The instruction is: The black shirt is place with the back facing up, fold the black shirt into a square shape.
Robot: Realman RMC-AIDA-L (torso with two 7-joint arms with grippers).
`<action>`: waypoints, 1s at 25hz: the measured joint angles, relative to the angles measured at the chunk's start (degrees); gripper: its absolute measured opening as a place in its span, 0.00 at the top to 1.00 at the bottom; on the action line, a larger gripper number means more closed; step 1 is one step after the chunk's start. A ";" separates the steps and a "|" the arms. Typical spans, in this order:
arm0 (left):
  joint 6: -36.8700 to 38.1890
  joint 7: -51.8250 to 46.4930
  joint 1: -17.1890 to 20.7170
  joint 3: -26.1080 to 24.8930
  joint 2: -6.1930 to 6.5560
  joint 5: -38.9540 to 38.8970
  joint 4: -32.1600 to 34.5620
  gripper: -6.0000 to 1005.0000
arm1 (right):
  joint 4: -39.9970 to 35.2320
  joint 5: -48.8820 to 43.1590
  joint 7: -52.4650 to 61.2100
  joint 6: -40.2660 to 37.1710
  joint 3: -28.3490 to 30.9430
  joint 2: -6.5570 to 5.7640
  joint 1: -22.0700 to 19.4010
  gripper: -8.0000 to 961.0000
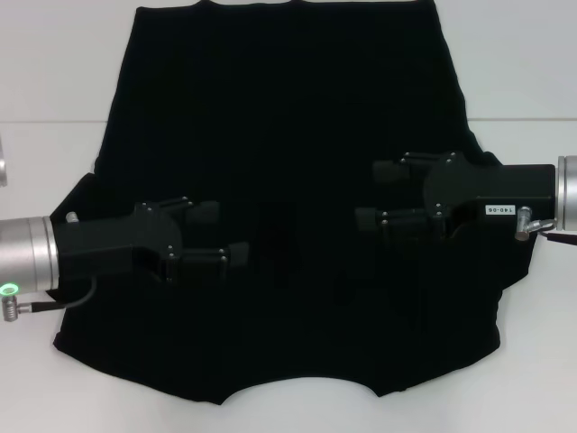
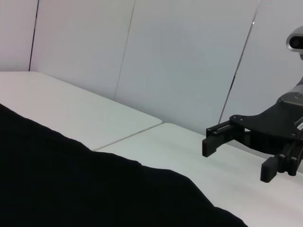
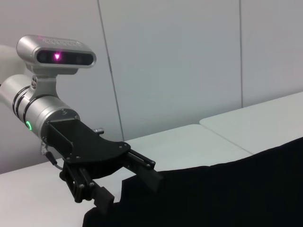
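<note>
Shirt [image 1: 288, 117] flat on table [image 1: 532, 54]. Left gripper [image 1: 221, 234] at 8 o'clock, right gripper [image 1: 379, 194] at 3 o'clock over it, both spread, empty.

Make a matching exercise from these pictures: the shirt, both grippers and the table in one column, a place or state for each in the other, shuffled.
1. black shirt
2. left gripper
3. right gripper
4. table

a. white, bare around the cloth
b. open, over the shirt's left half
c. spread flat, not folded
d. open, over the shirt's right half

Pairs: 1-c, 2-b, 3-d, 4-a
</note>
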 joint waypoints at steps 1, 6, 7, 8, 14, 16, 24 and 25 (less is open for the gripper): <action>0.00 0.00 0.00 0.00 0.02 0.02 0.02 0.10 | 0.00 0.03 0.00 0.00 0.00 0.00 0.00 0.09; 0.00 -0.80 0.00 0.00 0.19 0.30 0.16 0.10 | 0.00 0.10 0.00 0.16 0.00 0.00 0.01 0.09; 0.02 -0.98 0.00 0.00 0.23 0.36 0.20 0.10 | 0.00 0.11 0.00 0.19 0.00 -0.01 0.01 0.09; 0.07 -1.08 0.01 0.00 0.26 0.50 0.21 0.10 | 0.00 0.12 0.00 0.23 0.00 -0.01 0.01 0.09; 0.11 -1.23 0.07 0.00 0.30 1.07 0.35 0.10 | 0.00 0.05 0.00 0.31 0.00 0.00 0.09 0.09; 0.03 -1.52 0.08 -0.21 0.33 1.08 0.53 0.10 | 0.00 0.06 0.00 0.36 0.04 -0.01 0.10 0.09; -7.62 -18.34 1.78 -3.43 0.96 1.92 4.25 0.10 | 0.00 0.22 0.01 0.76 0.43 0.05 0.27 0.09; -8.35 -20.21 2.14 -3.77 0.99 2.59 5.06 0.10 | 0.00 0.22 0.11 0.87 0.44 0.07 0.35 0.09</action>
